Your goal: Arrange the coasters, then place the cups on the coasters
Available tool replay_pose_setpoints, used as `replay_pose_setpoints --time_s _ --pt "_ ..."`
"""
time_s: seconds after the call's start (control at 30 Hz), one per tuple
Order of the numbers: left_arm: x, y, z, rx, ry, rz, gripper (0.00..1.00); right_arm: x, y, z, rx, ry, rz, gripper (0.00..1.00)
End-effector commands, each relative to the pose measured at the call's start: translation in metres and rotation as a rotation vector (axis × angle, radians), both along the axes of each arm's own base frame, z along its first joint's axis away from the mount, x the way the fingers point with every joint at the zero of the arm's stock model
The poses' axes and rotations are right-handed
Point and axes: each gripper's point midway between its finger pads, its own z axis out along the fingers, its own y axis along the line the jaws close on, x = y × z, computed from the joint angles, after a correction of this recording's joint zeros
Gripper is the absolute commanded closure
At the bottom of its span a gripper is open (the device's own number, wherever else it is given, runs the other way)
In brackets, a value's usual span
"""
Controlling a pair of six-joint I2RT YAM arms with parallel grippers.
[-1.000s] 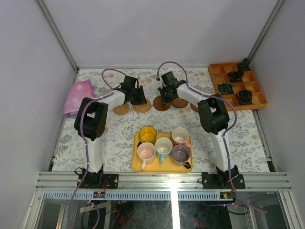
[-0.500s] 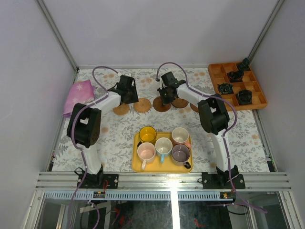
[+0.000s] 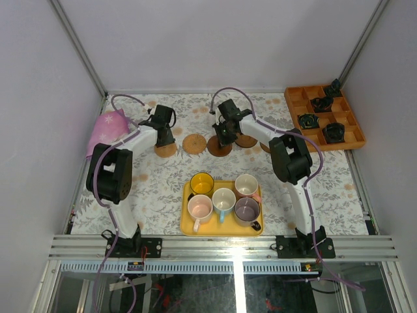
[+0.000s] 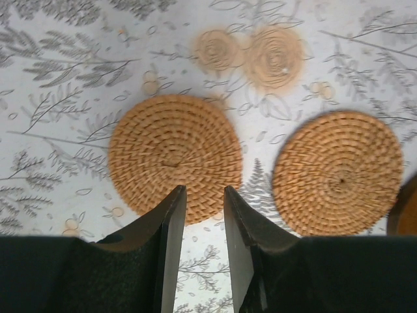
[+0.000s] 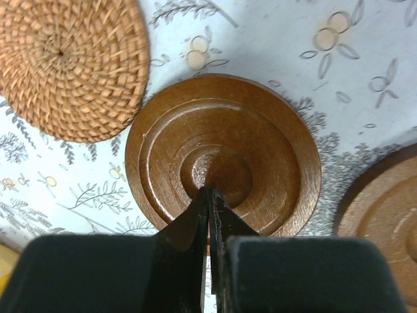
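The left gripper [image 4: 203,191] has its jaws narrowly apart with nothing between them. They are poised at the near edge of a woven coaster [image 4: 174,156], centre left of the left wrist view. A second woven coaster [image 4: 337,171] lies just to its right, not touching it.

The right gripper [image 5: 209,192] has its jaws closed together and empty. The tips are over the raised centre of a dark wooden coaster [image 5: 260,150]; contact cannot be confirmed.

In the overhead view, the row of coasters [image 3: 193,143] runs across the upper middle. Five cups [image 3: 223,197] stand on a yellow tray [image 3: 187,226], lower centre.
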Motion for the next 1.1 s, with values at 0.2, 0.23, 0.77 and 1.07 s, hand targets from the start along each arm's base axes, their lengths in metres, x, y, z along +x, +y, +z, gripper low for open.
replay_pose_setpoints --time_s 0.2,0.23,0.77,1.07 --pt "-0.014 0.019 -0.022 0.047 0.079 0.079 0.72 -0.017 0.032 -0.002 0.014 0.052 0.102 1.00" --pt "-0.014 0.020 -0.023 0.048 0.083 0.081 0.72 -0.017 0.034 -0.003 0.014 0.053 0.105 1.00" --pt "-0.001 0.017 -0.046 0.038 0.130 0.066 0.73 0.000 0.016 -0.024 -0.114 0.023 0.024 1.00" --pt "0.008 0.011 -0.053 0.005 0.141 0.054 0.73 0.012 0.000 -0.025 -0.187 -0.015 -0.044 1.00"
